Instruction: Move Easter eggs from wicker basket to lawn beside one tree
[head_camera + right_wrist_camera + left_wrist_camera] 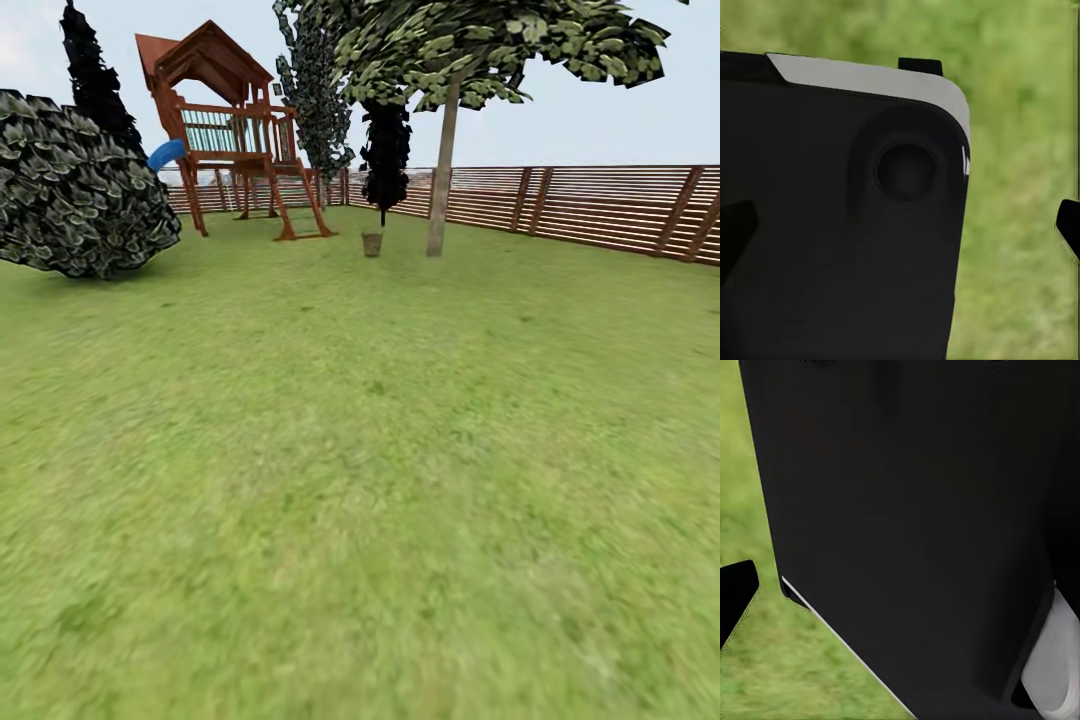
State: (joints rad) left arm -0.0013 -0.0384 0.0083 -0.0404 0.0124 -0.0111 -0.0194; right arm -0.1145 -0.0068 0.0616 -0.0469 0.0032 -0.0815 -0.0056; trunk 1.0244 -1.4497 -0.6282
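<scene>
A wide green lawn (360, 480) stretches to a slatted wooden fence (600, 205). Far off, a small wicker basket (372, 243) stands on the grass just left of a pale tree trunk (441, 170). A wooden playset (232, 130) stands far left. Whether either gripper's claw is wide or narrow cannot be told.

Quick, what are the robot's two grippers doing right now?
Left gripper: cannot be told; its camera faces a black body.
Right gripper: cannot be told either.
</scene>
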